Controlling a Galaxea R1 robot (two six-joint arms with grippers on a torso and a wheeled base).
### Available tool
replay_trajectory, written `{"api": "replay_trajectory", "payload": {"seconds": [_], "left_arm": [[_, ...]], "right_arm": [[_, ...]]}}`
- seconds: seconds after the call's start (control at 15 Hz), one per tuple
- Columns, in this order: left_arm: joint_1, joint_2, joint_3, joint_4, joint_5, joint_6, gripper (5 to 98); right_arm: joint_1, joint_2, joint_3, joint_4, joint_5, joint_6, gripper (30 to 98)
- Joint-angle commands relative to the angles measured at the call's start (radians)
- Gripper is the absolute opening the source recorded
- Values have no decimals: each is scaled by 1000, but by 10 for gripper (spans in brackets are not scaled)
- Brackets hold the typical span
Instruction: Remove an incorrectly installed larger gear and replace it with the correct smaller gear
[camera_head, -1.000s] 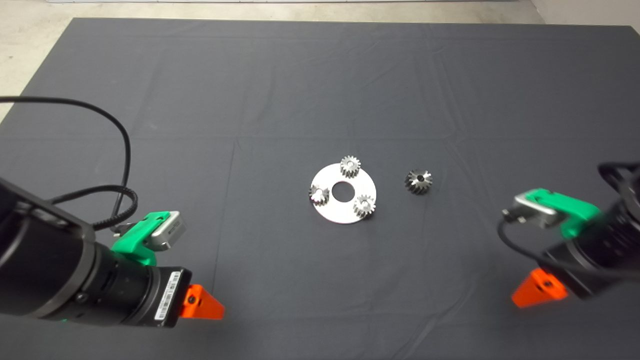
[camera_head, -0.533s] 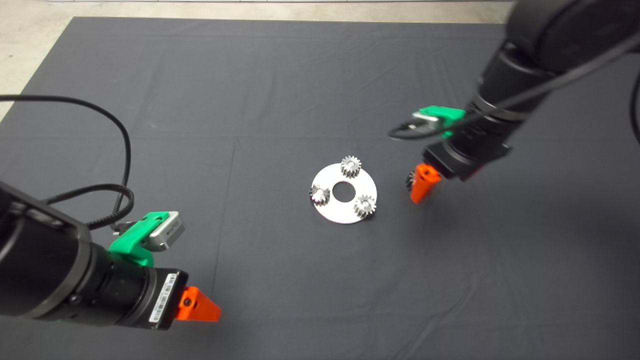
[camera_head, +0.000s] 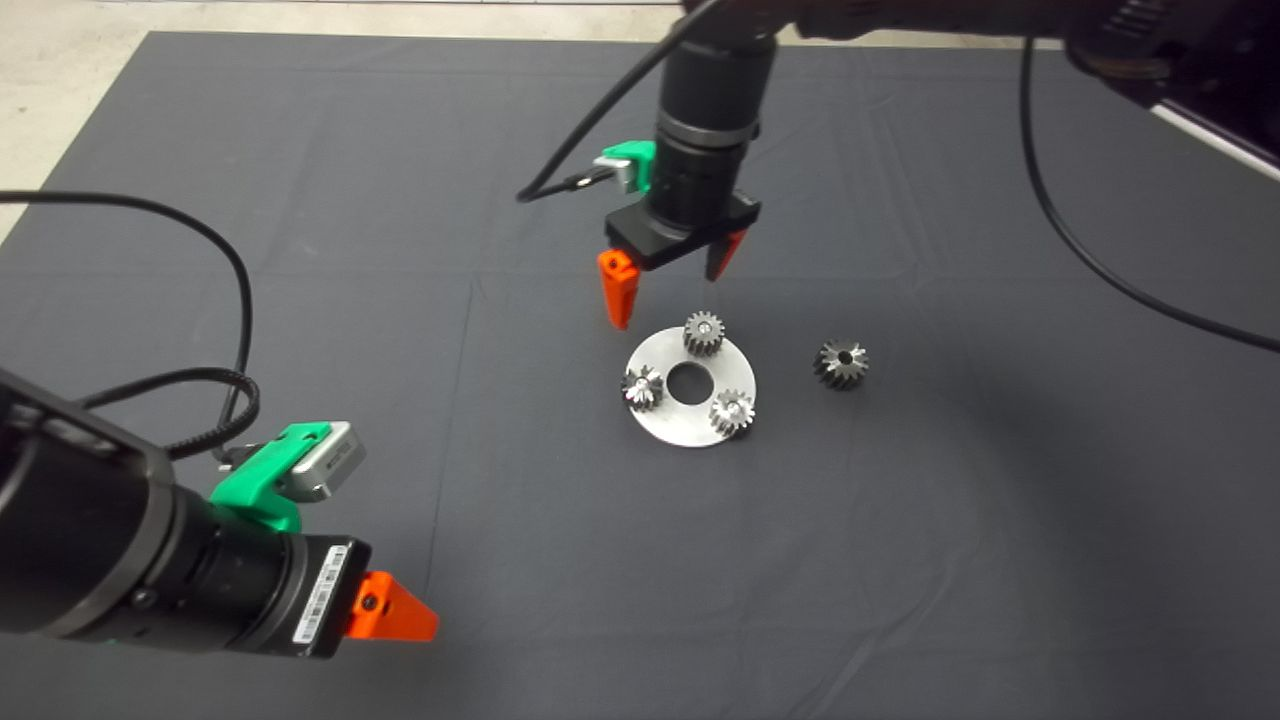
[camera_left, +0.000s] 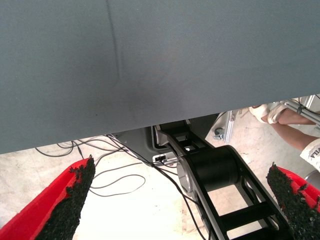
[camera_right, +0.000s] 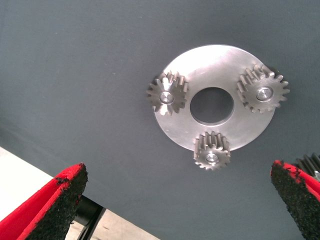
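A round silver plate (camera_head: 665, 425) (camera_right: 200, 65) with a centre hole lies mid-mat. Three alike smaller gears sit on it: one at the back (camera_head: 703, 333) (camera_right: 262, 91), one at the left (camera_head: 642, 387) (camera_right: 167, 95), one at the front right (camera_head: 731, 410) (camera_right: 211, 150). The larger gear (camera_head: 840, 363), darker and tapered, lies alone on the mat right of the plate; the right wrist view shows only its edge (camera_right: 307, 162). My right gripper (camera_head: 667, 298) (camera_right: 177, 169) hangs open above the plate's back edge, holding nothing. My left gripper (camera_head: 395, 610) (camera_left: 182, 200) is parked open at the lower left.
The dark mat (camera_head: 300, 200) covers the table, with pale floor past its far edge. The right arm's cable (camera_head: 1080, 250) arcs over the mat's right side. The left wrist view shows floor cables, the robot's base (camera_left: 210, 170) and a person's leg (camera_left: 295, 120).
The right arm rose from its parked spot at the lower right, passed the larger gear half a second ago, and now hovers over the plate. The gears, plate and left arm have hardly shifted.
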Motion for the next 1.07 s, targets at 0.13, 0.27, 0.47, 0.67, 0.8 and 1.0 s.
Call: {"api": "replay_trajectory", "payload": {"seconds": [0.13, 0.27, 0.47, 0.67, 0.8, 1.0], "left_arm": [[-11, 7, 13, -15, -2, 3, 883], [-11, 9, 13, -15, -4, 3, 883], [-11, 4, 13, -15, -2, 3, 883], [-11, 10, 12, -16, 1, 6, 883], [-11, 0, 10, -15, 4, 9, 883], [-11, -4, 12, -15, 13, 33, 883]], "right_arm": [[15, -132, 176, -29, -123, -31, 970], [15, -45, 165, -43, -126, -31, 970], [14, -153, 307, -47, -126, -20, 970], [17, -74, 191, -47, -124, -25, 970], [22, -69, 207, -46, -125, -23, 970], [12, -17, 123, -58, -65, -31, 970]]}}
